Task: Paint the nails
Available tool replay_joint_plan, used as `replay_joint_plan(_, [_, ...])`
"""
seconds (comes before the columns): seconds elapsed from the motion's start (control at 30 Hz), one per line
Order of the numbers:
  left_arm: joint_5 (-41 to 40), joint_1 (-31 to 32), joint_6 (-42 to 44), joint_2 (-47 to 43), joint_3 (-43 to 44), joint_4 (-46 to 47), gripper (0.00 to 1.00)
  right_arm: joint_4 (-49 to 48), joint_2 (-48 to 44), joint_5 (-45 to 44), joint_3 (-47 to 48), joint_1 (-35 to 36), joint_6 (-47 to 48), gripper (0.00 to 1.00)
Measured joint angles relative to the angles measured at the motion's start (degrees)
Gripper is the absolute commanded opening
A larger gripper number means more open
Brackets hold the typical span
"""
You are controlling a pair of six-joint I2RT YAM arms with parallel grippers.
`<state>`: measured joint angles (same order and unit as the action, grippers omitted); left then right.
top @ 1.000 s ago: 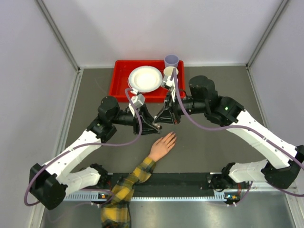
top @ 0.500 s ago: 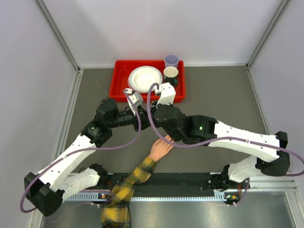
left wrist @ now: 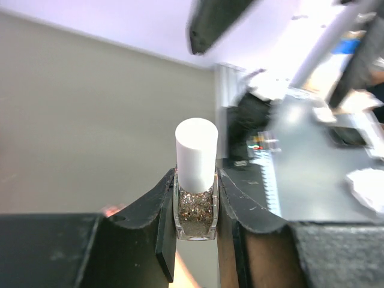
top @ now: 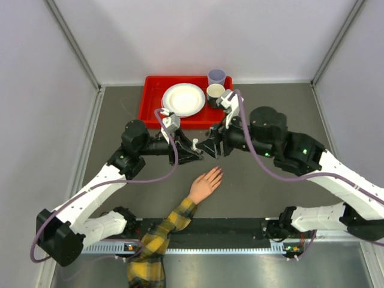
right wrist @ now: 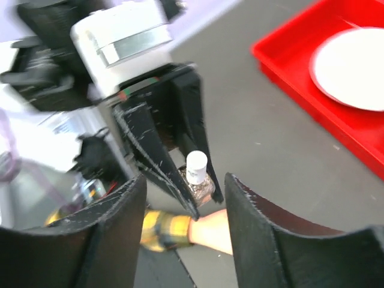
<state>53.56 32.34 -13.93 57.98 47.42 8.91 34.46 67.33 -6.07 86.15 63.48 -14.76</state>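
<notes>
White cap (left wrist: 196, 153) on the glitter-filled bottle (left wrist: 195, 211), pinched at the glass by the left gripper (left wrist: 196, 180) and held just beyond the fingertips of the mannequin hand (top: 204, 185). Right gripper (right wrist: 186, 179) spread wide, aimed at that cap from close by, not touching. Half a second back, swung low across the mannequin hand and hiding its fingertips; since drawn back beyond the hand, facing the bottle again. Nails (top: 219, 172) in plain view, no brush near them. Likely a fresh line-up for twisting the cap off; no painting begun.
</notes>
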Motion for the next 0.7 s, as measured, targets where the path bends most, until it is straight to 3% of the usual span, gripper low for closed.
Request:
replay_joint_plan(0.1, [6.7, 0.0, -5.3, 2.1, -0.2, 6.2, 0.00, -0.5, -1.8, 11.5, -0.7, -4.8, 1.9, 0.44])
replay_joint_plan(0.33, [15.9, 0.0, -14.2, 4.4, -1.4, 15.7, 0.00, -0.8, -0.2, 28.4, -1.1, -10.3, 4.2, 0.46])
replay_joint_plan(0.7, [19.6, 0.4, -16.9, 4.4, -1.5, 18.5, 0.00, -0.6, 5.2, 38.7, -1.0, -11.0, 6.3, 0.37])
